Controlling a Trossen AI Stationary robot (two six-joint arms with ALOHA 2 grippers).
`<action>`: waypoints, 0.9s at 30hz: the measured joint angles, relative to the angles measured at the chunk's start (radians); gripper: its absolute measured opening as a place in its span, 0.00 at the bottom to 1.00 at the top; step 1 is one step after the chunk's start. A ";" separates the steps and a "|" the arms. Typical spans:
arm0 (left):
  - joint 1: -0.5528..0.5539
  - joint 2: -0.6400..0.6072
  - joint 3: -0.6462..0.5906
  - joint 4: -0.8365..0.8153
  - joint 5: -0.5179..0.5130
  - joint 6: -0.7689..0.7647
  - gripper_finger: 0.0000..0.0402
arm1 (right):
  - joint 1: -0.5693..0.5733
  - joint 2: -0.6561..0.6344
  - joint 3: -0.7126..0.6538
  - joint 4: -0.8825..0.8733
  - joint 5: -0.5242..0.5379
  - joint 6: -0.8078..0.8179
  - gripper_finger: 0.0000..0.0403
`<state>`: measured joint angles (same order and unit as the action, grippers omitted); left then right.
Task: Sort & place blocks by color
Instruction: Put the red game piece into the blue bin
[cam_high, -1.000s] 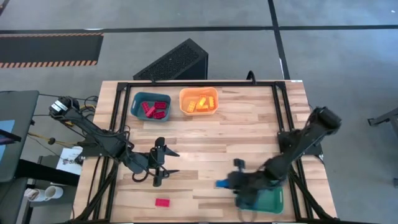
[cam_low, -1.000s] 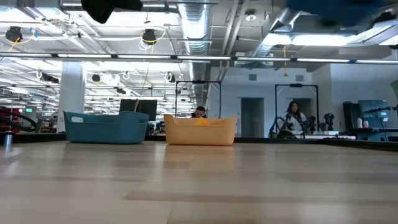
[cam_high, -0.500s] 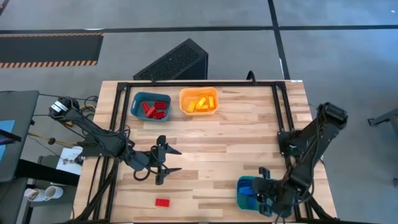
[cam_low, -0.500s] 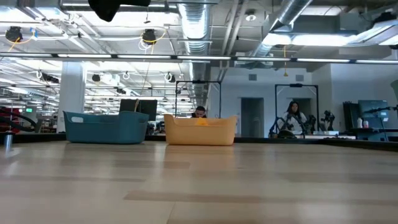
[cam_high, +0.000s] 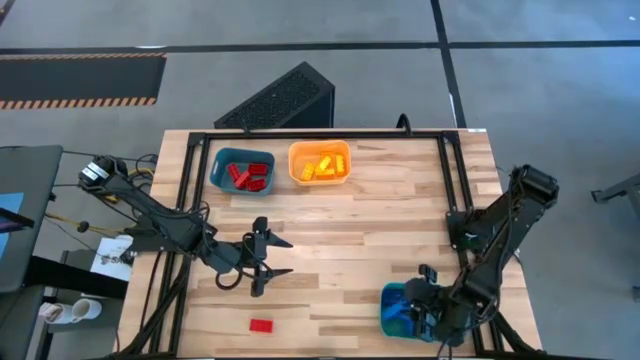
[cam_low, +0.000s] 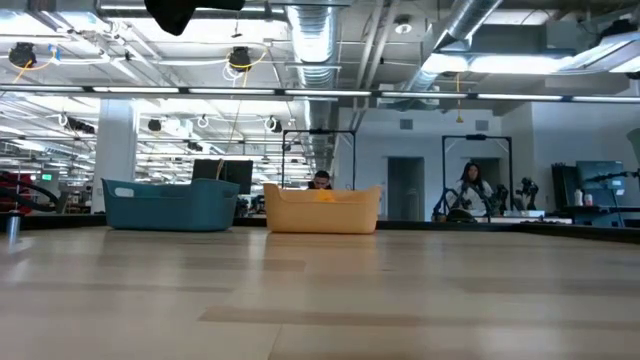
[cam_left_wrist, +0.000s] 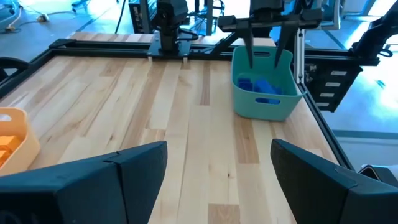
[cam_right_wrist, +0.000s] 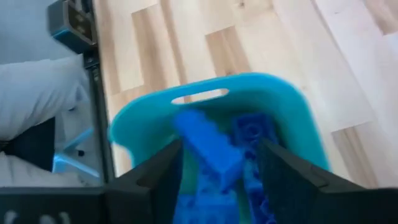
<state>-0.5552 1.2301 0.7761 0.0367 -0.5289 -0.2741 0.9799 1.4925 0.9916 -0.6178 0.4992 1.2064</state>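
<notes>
My right gripper (cam_high: 422, 297) (cam_left_wrist: 264, 55) hangs open over the green bin (cam_high: 384, 312) (cam_left_wrist: 264, 107) at the table's near right corner, fingers pointing down into it. Blue blocks (cam_left_wrist: 261, 87) lie in that bin; one blue block (cam_right_wrist: 208, 146) shows tilted and blurred below the fingers. A red block (cam_high: 262, 324) lies flat on the table near the front edge, left of centre. My left gripper (cam_high: 284, 258) (cam_left_wrist: 217, 180) waits open above the table just beyond that red block, holding nothing.
At the far side stand a blue bin (cam_high: 218, 170) with red blocks (cam_high: 250, 176) and an orange bin (cam_high: 296, 163) with yellow blocks (cam_high: 326, 165). A black frame (cam_high: 330, 134) runs along the table's edges. Bare wood lies between the two arms.
My right gripper has swung with a blue block from the table's near middle toward the right edge, rolling its wrist. It now stands over the green bin, and the block no longer sits between its fingers. The left arm has kept still.
</notes>
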 joint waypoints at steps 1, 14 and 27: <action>0.000 0.000 0.000 0.000 0.000 0.000 0.68 | -0.008 0.000 0.000 -0.004 0.000 -0.005 0.58; 0.000 0.000 0.000 -0.001 0.069 -0.020 0.68 | -0.180 0.000 0.000 0.340 0.093 -0.510 0.60; -0.055 0.067 -0.058 -0.056 0.199 -0.134 0.68 | -0.425 0.001 0.002 0.632 -0.253 -0.834 0.59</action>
<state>-0.6106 1.2969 0.7182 -0.0191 -0.3298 -0.4082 0.5547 1.4933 0.9936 0.0140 0.2460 0.3725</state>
